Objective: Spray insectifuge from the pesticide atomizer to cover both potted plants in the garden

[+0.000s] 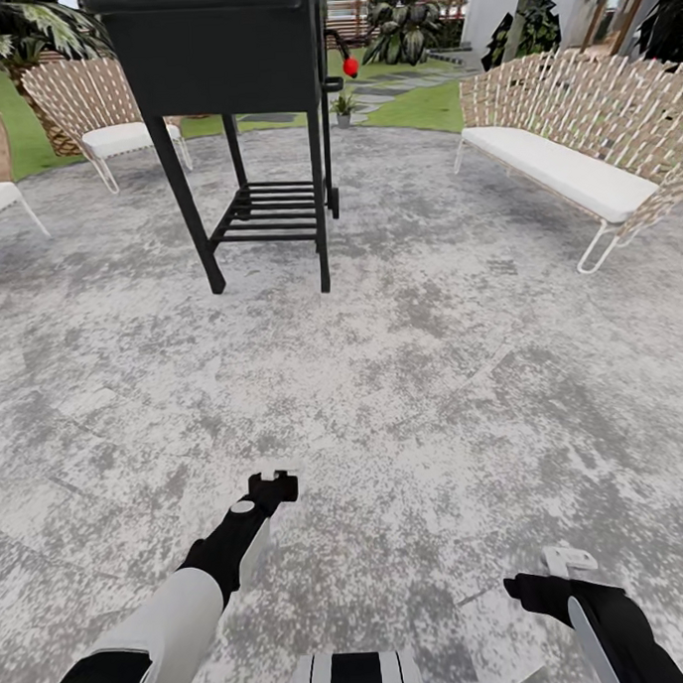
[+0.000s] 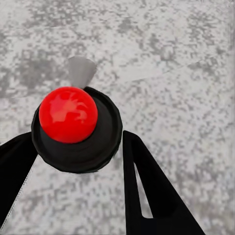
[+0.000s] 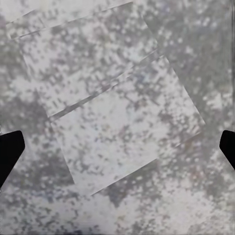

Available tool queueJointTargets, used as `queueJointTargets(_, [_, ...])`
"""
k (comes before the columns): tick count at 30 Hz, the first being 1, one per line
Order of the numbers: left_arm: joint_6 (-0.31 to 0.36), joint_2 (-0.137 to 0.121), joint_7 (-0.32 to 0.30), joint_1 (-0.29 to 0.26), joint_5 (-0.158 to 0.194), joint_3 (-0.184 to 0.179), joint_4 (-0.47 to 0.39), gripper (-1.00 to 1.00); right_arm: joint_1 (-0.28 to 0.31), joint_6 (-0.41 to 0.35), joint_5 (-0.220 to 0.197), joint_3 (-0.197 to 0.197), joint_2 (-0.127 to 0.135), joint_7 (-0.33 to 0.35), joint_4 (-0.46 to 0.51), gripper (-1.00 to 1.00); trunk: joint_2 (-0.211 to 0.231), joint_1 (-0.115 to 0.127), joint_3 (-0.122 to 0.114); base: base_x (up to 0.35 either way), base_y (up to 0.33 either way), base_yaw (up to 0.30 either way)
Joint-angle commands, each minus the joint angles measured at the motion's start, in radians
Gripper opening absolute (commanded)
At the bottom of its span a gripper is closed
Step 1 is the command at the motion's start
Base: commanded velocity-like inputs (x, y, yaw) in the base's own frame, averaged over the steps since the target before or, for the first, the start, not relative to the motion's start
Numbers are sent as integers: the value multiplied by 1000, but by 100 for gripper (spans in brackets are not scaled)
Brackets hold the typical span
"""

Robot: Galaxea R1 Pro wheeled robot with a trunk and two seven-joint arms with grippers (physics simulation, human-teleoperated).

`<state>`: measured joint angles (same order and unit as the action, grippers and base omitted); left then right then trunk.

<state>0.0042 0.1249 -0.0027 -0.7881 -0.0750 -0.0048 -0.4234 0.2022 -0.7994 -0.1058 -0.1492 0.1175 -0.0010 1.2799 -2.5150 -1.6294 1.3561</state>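
Seen from above in the left wrist view, the pesticide atomizer [image 2: 78,129] is a dark round body with a red spot and a pale nozzle. It sits between the black fingers [image 2: 147,186] of my left gripper [image 1: 273,482], which is shut on it and hangs low over the mottled patio [image 1: 402,359]. A white bit shows at that gripper's tip in the head view. My right gripper [image 1: 558,569] is open over bare paving, its fingertips [image 3: 10,149] far apart. One potted plant [image 1: 343,105] stands far ahead at the lawn's edge, past the grill.
A black grill on legs [image 1: 242,107] stands ahead on the patio, with a red knob [image 1: 350,67] at its side. A woven bench [image 1: 581,142] is at the right and woven chairs [image 1: 98,109] at the left. Lawn with stepping slabs [image 1: 400,86] lies beyond.
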Motion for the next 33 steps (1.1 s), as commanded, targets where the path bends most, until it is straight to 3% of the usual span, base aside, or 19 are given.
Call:
queueJointTargets(1, [0,0,0,0,-8,0,0,-100,0,-5,-6,-1,0,0,1,100,0,1,-3,0,0,0])
queueJointTargets(33, [37,13,-2,0,-8,-3,-1,-100,0,-4,-8,-7,1,2,1,100,8,15,-127,0,0,0])
